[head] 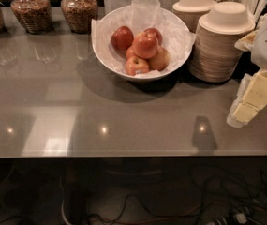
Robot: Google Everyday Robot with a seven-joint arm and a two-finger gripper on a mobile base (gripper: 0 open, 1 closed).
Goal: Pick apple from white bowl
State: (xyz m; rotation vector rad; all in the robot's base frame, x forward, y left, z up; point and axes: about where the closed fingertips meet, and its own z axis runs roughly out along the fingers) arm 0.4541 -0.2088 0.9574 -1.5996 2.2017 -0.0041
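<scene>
The white bowl [106,55], lined with crinkled white tissue paper, stands at the back middle of the grey table. Several apples lie in it. The apple [145,45], the largest one, red-orange with a paler blush, sits on top in the middle. A darker red apple [122,37] is to its left and a smaller apple with a sticker [137,65] lies in front. My gripper [252,100], beige below a white wrist, hangs at the right edge of the view. It is raised over the table, well to the right of the bowl and apart from it.
Two stacks of beige paper bowls [222,43] stand between the bowl and my gripper. Three glass jars of dry food [30,13] line the back left. Utensils [255,1] stick up at the back right. The table's front edge [123,153] runs across, with cables below.
</scene>
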